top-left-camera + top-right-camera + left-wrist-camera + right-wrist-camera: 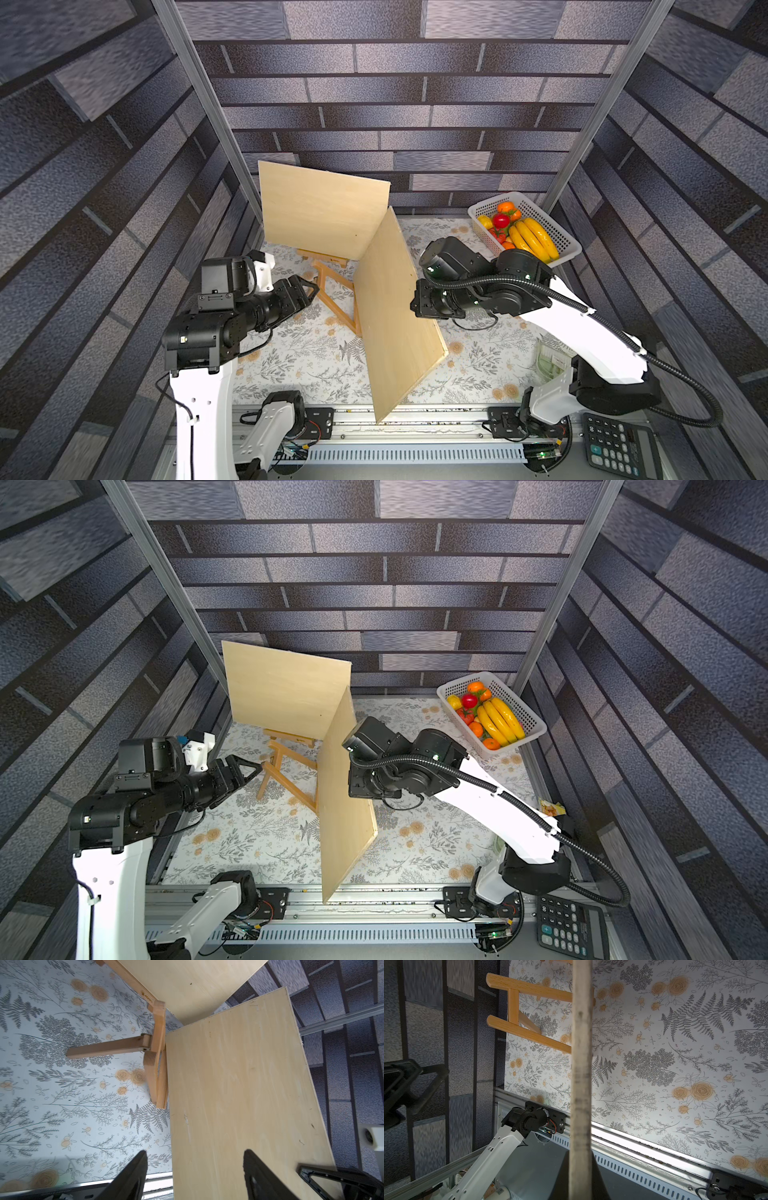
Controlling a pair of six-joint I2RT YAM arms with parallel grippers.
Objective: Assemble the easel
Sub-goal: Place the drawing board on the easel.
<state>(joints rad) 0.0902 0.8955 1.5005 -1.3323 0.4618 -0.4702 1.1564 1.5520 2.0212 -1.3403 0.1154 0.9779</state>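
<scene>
Found near board point(395, 316) held upright, tilted, clamped edge-on by right gripper point(580, 1167). Noted left gripper point(308, 289) spread open just beside easel point(158, 1039) standing mid-table. Recorded far board point(320, 208) upright along easel's ledge.

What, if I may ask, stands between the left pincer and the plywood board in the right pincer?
The light wooden easel frame, in both top views.

Near board point(395, 316), far board point(320, 208): pale plywood, matt, faint grain. Easel frame point(529, 1033): honey-toned wood, smooth, slight sheen. Table cover point(299, 374): smooth floral print. Basket point(559, 239), far right: white perforated plastic.
</scene>
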